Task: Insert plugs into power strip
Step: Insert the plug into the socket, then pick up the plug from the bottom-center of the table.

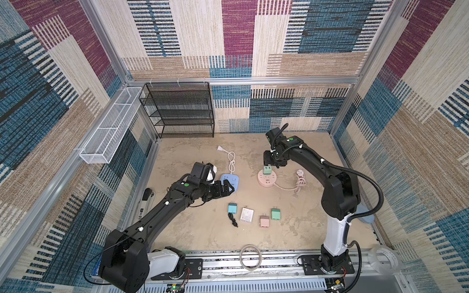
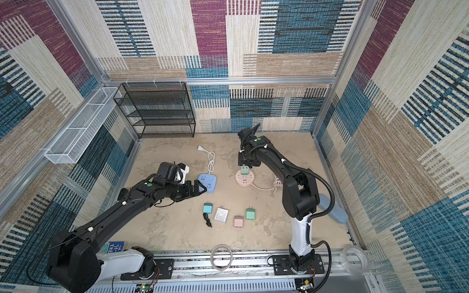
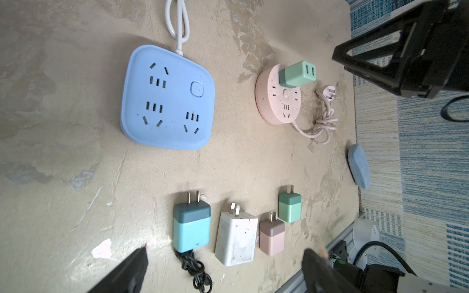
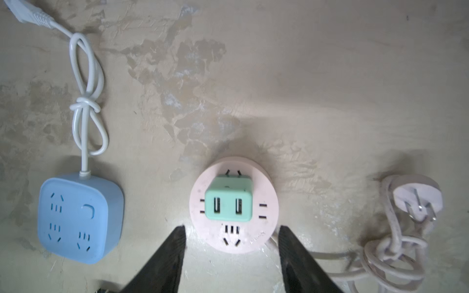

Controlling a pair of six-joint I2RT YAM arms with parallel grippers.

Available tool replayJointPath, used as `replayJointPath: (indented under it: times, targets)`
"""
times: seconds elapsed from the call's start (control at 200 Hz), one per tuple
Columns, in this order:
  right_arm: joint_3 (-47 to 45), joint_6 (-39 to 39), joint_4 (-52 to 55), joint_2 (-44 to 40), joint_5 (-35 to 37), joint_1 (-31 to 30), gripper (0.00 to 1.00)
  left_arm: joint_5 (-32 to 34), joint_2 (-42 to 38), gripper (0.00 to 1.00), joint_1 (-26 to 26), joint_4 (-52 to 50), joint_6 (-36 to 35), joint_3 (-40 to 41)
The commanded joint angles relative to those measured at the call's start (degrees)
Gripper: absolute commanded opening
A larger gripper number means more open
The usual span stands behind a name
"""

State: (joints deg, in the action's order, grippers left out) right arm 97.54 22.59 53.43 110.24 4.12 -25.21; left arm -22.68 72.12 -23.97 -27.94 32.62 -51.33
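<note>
A mint green plug (image 4: 228, 203) stands seated in the round pink power strip (image 4: 253, 238), which also shows in a top view (image 1: 266, 180). My right gripper (image 4: 232, 228) hangs open just above it, fingers either side and touching nothing. The square blue power strip (image 3: 167, 97) lies empty to its left. My left gripper (image 3: 228, 251) is open wide near the blue strip's front edge (image 1: 229, 189). In a row on the table lie a teal plug (image 3: 191, 228) with a black cord, a white plug (image 3: 237, 238), a pink plug (image 3: 272, 237) and a second mint green plug (image 3: 289, 206).
A black mesh shelf (image 1: 177, 109) and a white wire basket (image 1: 111, 124) stand at the back left. The strips' own corded plugs lie behind (image 1: 222, 148) and to the right (image 1: 300, 173). A tape ring (image 1: 250, 257) rests on the front rail. A blue oval pad (image 3: 358, 170) lies by the right wall.
</note>
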Motion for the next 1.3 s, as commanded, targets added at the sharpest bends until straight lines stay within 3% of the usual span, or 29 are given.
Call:
replayJointPath:
  times: [0.0, 0.22, 0.496, 0.691, 0.916, 1.297]
  targets:
    - [-5.39, -0.30, -4.12, -5.52, 0.58, -0.20, 0.60, 0.15, -1.38, 1.00, 0.01, 0.75, -1.40, 0.44]
    - [-27.30, 3.99, -17.20, -24.42, -4.11, -0.64, 0.58, 5.07, -1.89, 1.00, -0.01, -2.53, 3.34, 0.16]
    - [-39.61, 11.29, -16.78, -37.06, -0.54, -7.48, 0.56, 2.37, -7.17, 1.00, -0.02, -2.27, 3.05, 1.74]
    - [-44.44, 16.73, -14.71, -36.09, 2.90, -13.30, 0.59, 0.86, -8.22, 0.99, -0.03, -2.54, 2.73, 1.34]
    - [-50.62, 22.76, -17.64, -36.04, 0.13, -15.52, 0.59, 0.27, -6.72, 0.96, -0.20, -2.84, 2.53, 0.99]
    - [-53.16, 23.99, -18.28, -32.41, -0.65, -17.23, 0.58, -0.61, -5.68, 0.94, -0.71, 0.08, 2.88, 1.45]
